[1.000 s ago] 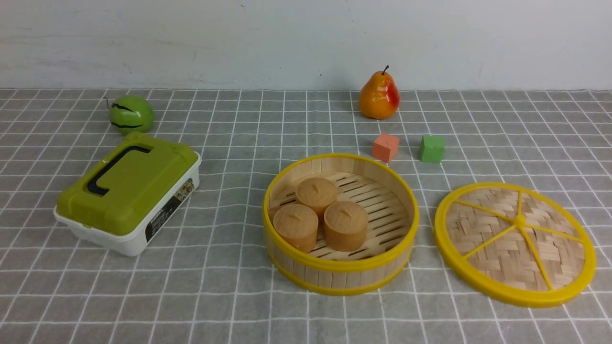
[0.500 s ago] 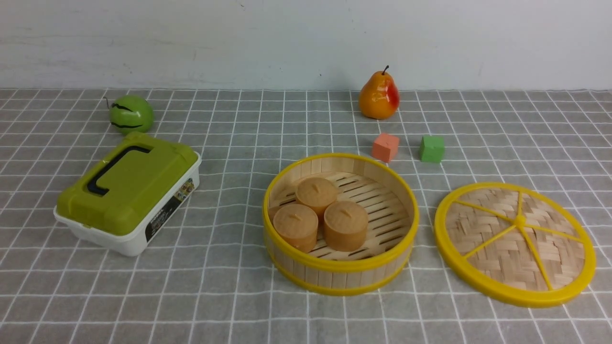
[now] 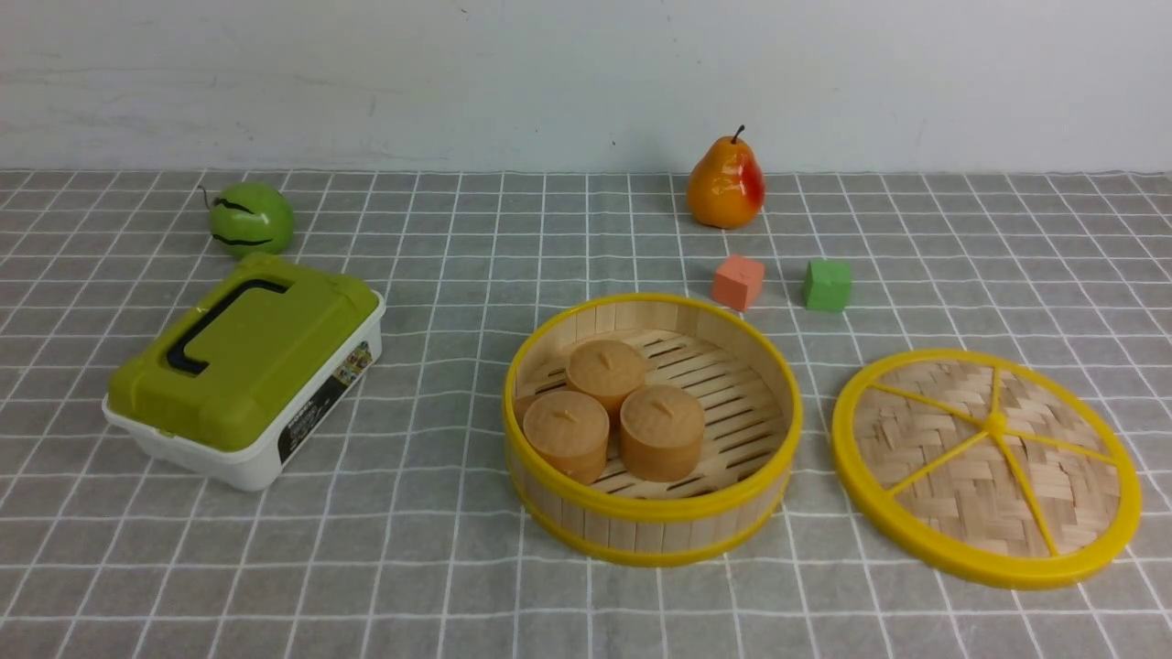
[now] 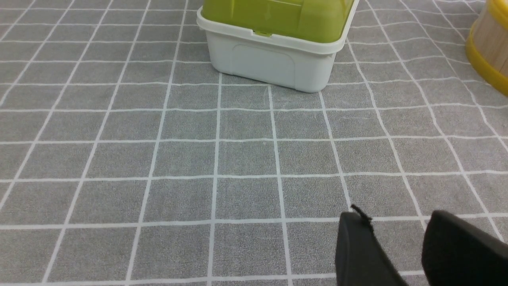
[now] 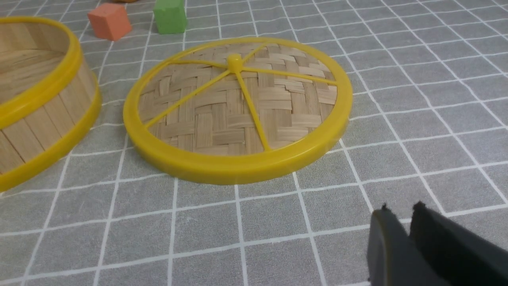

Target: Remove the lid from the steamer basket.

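Grey checked cloth (image 3: pixel 439 567), white wall (image 3: pixel 549 73); lid (image 3: pixel 987 465) off, beside basket (image 3: pixel 652 426). My left gripper (image 4: pixel 401 226) parted; right gripper (image 5: pixel 399 216) nearly closed, empty.

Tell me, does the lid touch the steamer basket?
Apart. In the right wrist view, grey cloth shows between the lid and the basket.

Bright, even, diffuse light — shadows are soft and faint, pooling just under the steamer basket (image 3: pixel 652 430) and the box (image 3: pixel 247 371). A glossy highlight sits on the pear (image 3: pixel 726 186). All three views are sharp; the wrist views' lower-right corners show dark gripper fingers, slightly soft.
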You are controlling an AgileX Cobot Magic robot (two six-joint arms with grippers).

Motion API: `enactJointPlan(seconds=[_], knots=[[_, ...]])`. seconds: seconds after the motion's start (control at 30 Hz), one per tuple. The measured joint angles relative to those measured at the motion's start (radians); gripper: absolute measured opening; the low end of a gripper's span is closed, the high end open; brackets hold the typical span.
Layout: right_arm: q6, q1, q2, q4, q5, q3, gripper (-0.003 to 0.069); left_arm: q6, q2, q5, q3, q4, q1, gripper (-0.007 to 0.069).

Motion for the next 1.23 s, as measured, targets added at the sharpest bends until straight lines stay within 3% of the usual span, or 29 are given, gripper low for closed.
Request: enactJointPlan(seconds=[1.23], knots=[[0.000, 0.000, 0.000, 0.000, 0.000, 0.000, 0.0101, 0.000, 0.000, -0.007, 0.000, 0.000, 0.000, 0.0239]])
